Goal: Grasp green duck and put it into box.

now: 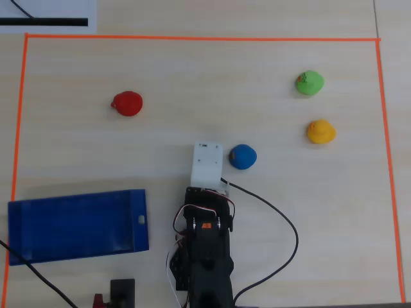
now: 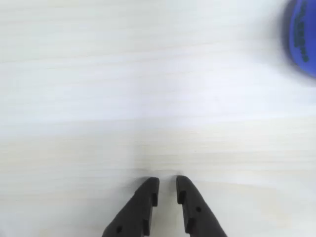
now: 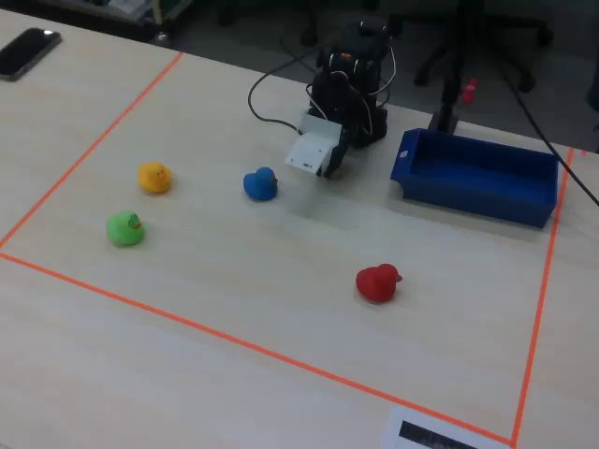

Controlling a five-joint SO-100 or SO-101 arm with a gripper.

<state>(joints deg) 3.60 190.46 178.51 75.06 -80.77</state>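
The green duck [image 1: 309, 83] sits on the table at the upper right in the overhead view and at the left in the fixed view [image 3: 124, 228]. The dark blue box [image 1: 70, 228] lies empty at the lower left in the overhead view and at the right in the fixed view [image 3: 468, 198]. My gripper [image 2: 166, 180] hangs low over bare table, its black fingers only a narrow slit apart with nothing between them. In the overhead view the white wrist housing [image 1: 207, 163] hides it. The green duck is far from the gripper and out of the wrist view.
A blue duck [image 1: 243, 156] sits just right of the wrist housing and shows at the wrist view's top right edge [image 2: 302, 37]. A yellow duck [image 1: 320, 131] lies near the green one. A red duck [image 1: 128, 103] sits apart. Orange tape [image 1: 192, 38] borders the workspace.
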